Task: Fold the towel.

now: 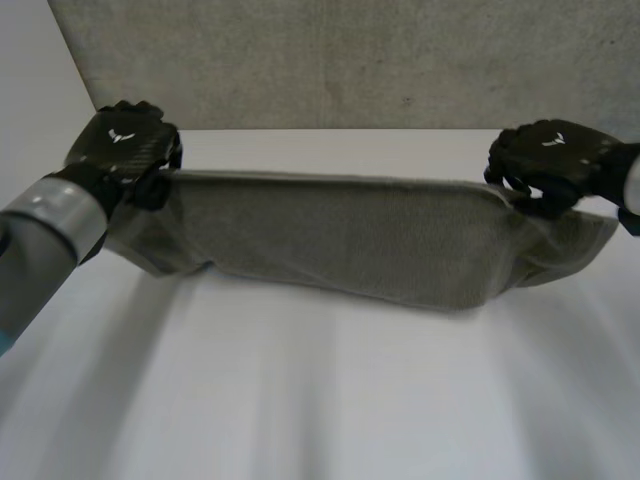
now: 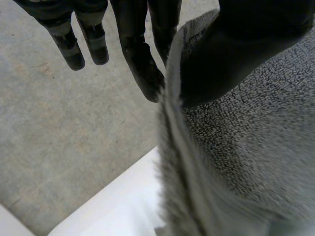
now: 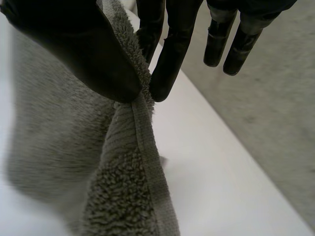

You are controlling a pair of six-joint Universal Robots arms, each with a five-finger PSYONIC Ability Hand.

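Observation:
A grey-green towel [image 1: 350,240] hangs stretched between my two hands above the white table [image 1: 300,400], its lower edge sagging toward the surface. My left hand [image 1: 125,145] pinches the towel's far left corner. In the left wrist view the thumb [image 2: 236,54] presses the towel [image 2: 246,147] against a finger. My right hand [image 1: 550,160] pinches the far right corner. In the right wrist view its thumb [image 3: 83,49] and a fingertip [image 3: 165,83] clamp the hemmed edge of the towel [image 3: 123,187]. The other fingers of both hands stay straight, off the cloth.
A grey speckled wall panel [image 1: 350,60] stands right behind the table's far edge, close to both hands. The near part of the white table lies bare in front of the towel.

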